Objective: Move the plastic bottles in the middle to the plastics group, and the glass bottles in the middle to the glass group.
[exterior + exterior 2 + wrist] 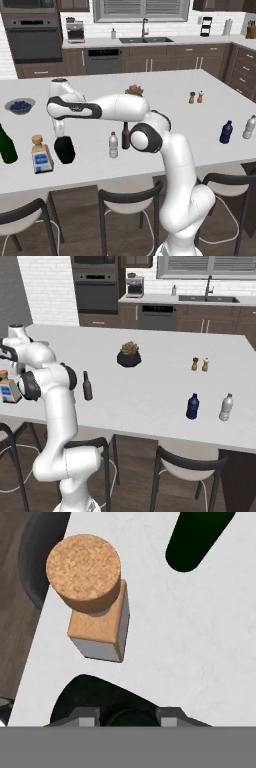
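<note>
1. The white arm reaches left across the pale stone island counter (165, 90); its two-finger gripper (60, 134) points down over the squat, round-bodied black glass bottle (64, 149); in the hand view the two dark fingertips (86, 717) stand open just above that bottle's top, so the bottle is not yet gripped, with its base on the counter.
2. Just left of the black bottle stands the square clear bottle with a blue label and tan cork stopper (41, 156); further left, the tall dark green glass bottle (6, 146).
3. The small clear ribbed plastic water bottle with a white cap (113, 145) stands upright mid-counter; the slim dark brown glass bottle (125, 136) is just beside it on its right, also upright.
4. Well apart, near the right end, the dark blue plastic bottle (226, 132) stands beside the taller clear plastic bottle with a white cap (249, 127).
5. Also on the counter: a bowl of blueberries (20, 105), a dark potted plant (129, 355), two small shakers (196, 97).
</note>
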Motion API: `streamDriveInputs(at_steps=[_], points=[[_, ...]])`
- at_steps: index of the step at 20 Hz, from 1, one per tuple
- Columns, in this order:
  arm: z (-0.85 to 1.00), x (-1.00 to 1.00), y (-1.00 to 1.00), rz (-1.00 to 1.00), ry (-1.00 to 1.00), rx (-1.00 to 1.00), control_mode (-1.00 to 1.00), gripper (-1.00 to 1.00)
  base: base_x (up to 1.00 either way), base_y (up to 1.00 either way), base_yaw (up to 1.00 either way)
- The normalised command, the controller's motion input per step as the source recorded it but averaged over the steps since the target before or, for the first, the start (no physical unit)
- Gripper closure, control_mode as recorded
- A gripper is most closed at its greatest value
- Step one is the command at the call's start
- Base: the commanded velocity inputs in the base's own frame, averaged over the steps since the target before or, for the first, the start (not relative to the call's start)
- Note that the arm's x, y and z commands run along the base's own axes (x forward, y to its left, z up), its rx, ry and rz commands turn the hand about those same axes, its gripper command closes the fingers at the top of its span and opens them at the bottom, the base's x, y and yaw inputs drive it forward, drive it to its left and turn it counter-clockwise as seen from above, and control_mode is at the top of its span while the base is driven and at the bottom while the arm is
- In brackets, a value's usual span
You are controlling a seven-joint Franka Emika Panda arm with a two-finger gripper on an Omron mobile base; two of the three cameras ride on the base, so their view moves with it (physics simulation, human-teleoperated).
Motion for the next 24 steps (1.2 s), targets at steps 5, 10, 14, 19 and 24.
streamDriveInputs(at_steps=[5, 10, 14, 19, 24], points=[[-0.23, -0.09, -0.07, 0.01, -0.12, 0.13, -1.00, 1.00, 0.00, 0.00, 0.00], [0.00, 0.00, 0.00, 0.00, -0.09, 0.17, -1.00, 1.00, 0.00, 0.00, 0.00], [0.00, -0.01, 0.00, 0.00, 0.00, 0.10, -1.00, 1.00, 0.00, 0.00, 0.00], [-0.05, 0.00, 0.00, 0.00, 0.00, 0.00, -1.00, 1.00, 0.00, 0.00, 0.00], [-0.15, 0.00, 0.00, 0.00, 0.00, 0.00, -1.00, 1.00, 0.00, 0.00, 0.00]])
